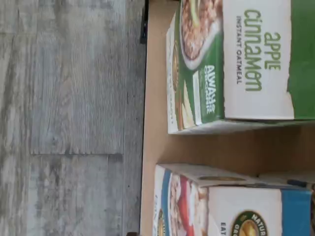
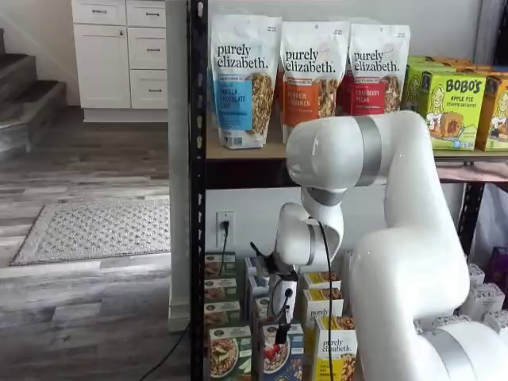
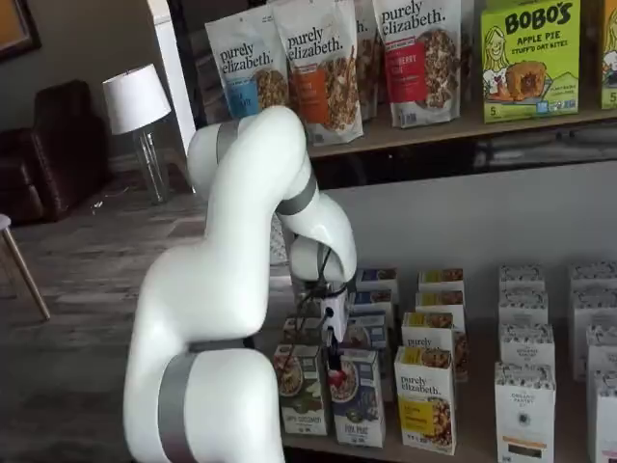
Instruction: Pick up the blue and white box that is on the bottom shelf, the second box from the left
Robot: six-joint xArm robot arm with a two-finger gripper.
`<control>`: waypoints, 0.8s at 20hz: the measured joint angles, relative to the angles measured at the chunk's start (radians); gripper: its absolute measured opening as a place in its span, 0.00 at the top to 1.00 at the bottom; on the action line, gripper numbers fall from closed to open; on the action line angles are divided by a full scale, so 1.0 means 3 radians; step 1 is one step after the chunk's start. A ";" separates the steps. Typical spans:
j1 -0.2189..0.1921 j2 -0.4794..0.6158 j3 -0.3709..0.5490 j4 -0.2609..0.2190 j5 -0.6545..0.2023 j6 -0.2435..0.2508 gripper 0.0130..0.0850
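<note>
The blue and white box [image 3: 358, 396] stands upright at the front of the bottom shelf [image 3: 477, 410], between a green carton [image 3: 299, 388] and a yellow-and-white "purely elizabeth" carton [image 3: 425, 397]. It also shows in a shelf view [image 2: 278, 359] and in the wrist view [image 1: 231, 206], beside the green "apple cinnamon" carton [image 1: 231, 64]. My gripper [image 3: 333, 365] hangs with its fingers in front of the blue and white box, below the box's top; it shows in both shelf views [image 2: 281, 331]. Its black fingers stand wide open and hold no box.
More cartons stand in rows behind the front ones, with white boxes [image 3: 525, 410] to the right. Granola bags [image 2: 242, 79] and green Bobo's boxes [image 2: 452, 99] fill the shelf above. A black rack post [image 2: 197, 198] stands at the left. Grey floor [image 1: 69, 118] lies before the shelf edge.
</note>
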 joint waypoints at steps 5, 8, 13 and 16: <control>-0.0035 0.0203 -0.0239 0.0014 0.0023 -0.0044 0.00; -0.0049 0.0283 -0.0353 -0.0067 0.0079 0.0015 0.00; -0.0068 0.0444 -0.0569 -0.0271 0.0194 0.0175 0.00; -0.0076 0.0510 -0.0659 -0.0347 0.0260 0.0234 0.00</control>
